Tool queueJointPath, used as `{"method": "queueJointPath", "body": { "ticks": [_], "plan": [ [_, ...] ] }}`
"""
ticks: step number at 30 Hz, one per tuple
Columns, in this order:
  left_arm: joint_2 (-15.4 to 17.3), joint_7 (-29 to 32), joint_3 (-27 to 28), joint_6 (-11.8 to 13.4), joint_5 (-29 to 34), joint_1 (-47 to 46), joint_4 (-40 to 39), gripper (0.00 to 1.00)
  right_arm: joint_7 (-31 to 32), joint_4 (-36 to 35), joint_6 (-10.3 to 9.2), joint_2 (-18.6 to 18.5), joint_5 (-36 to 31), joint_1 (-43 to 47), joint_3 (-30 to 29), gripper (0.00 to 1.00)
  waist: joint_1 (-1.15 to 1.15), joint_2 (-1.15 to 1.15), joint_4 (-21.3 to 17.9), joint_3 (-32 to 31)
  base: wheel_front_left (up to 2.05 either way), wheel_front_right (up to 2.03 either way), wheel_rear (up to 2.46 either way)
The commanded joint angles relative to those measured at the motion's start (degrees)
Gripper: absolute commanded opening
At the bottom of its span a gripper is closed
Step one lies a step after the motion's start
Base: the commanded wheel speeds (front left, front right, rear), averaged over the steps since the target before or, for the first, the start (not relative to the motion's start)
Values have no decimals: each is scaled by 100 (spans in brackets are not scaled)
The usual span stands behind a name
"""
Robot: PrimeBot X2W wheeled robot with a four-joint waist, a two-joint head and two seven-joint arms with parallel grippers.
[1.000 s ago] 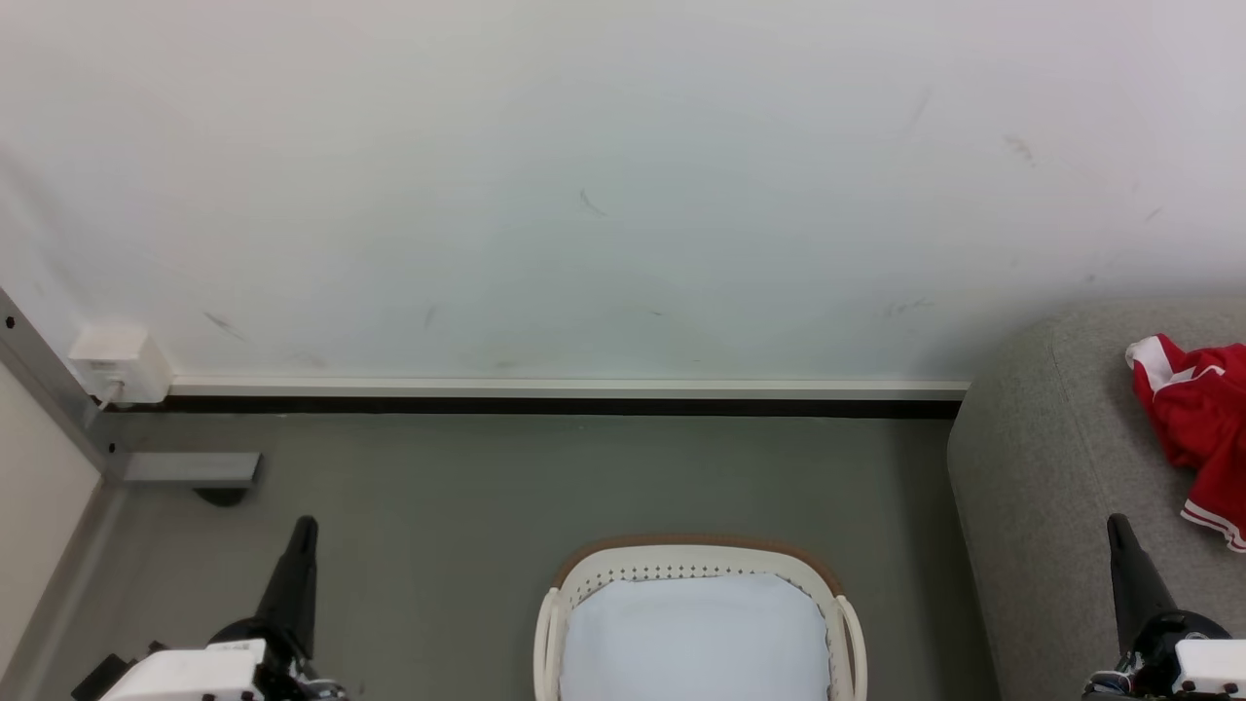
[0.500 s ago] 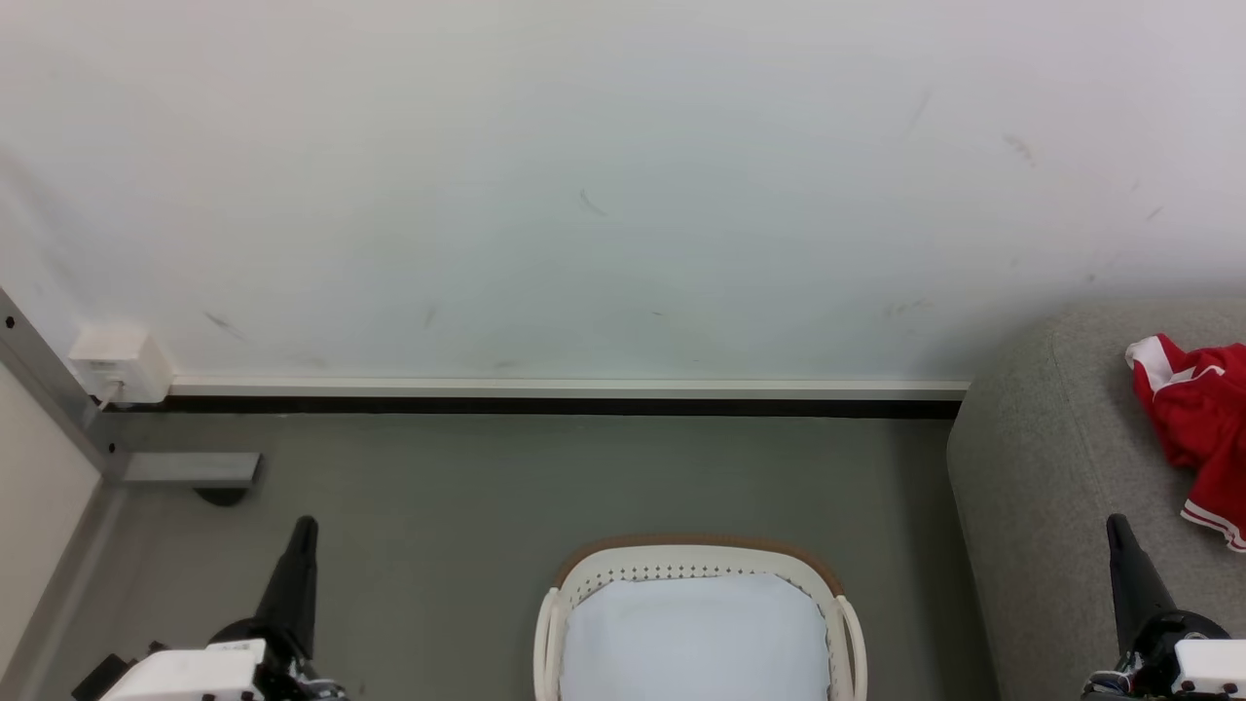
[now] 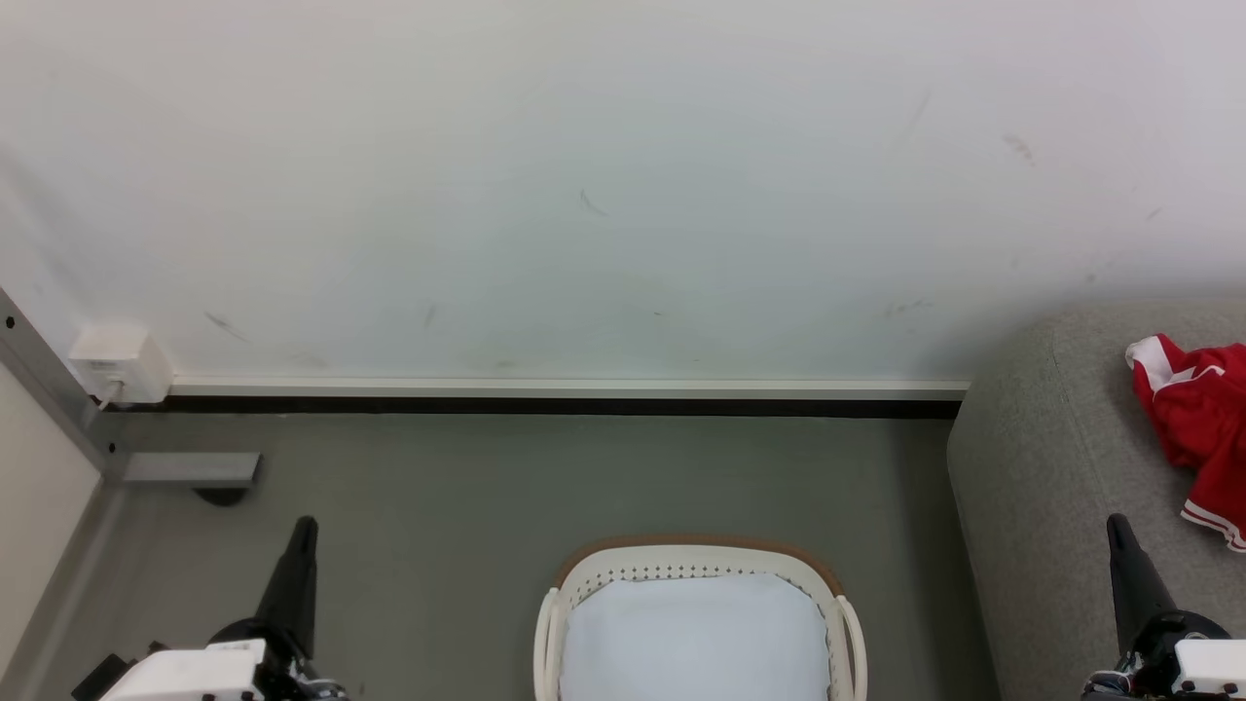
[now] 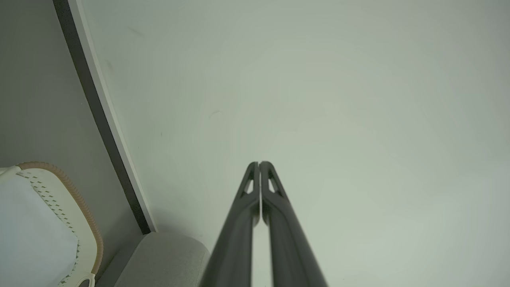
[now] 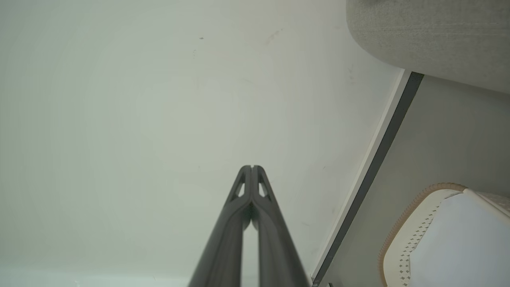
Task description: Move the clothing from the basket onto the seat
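Evidently close to the end, judging by the layout. Find the basket on the floor at the bottom middle of the head view, between the two arms, showing bare white lining in the visible part. Find the red garment with white trim lying crumpled on the seat, which stands just right of the basket. Note the left jaws pressed tip to tip on nothing, low to the left of the basket and apart from it. Note the right jaws likewise closed and empty, seen against the near part of the seat, short of the garment. Before calling it finished, tilt the head down and check the near half of the basket, cut off by the lower edge of the head view. If empty, leave both arms parked. On finding more cloth, open wide first, come down from above inside the rim, pinch a thick fold and lift clear of the rim. Release well onto the cushion, away from the rounded edge, to avoid a slide to the floor.
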Motion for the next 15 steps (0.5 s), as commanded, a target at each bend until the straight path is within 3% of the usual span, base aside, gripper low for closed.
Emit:
{"method": "queueJointPath", "body": {
  "ticks": [1,15],
  "plan": [
    [41,29,13,-14,-77,-39,-20,0,28,-22,-12,-4,-13,-66,-26,0,0,0,0,0,0,0,0],
    [41,28,12,-14,-78,-39,-20,0,33,-21,-12,-2,-23,-67,-34,0,0,0,0,0,0,0,0]
  ]
}}
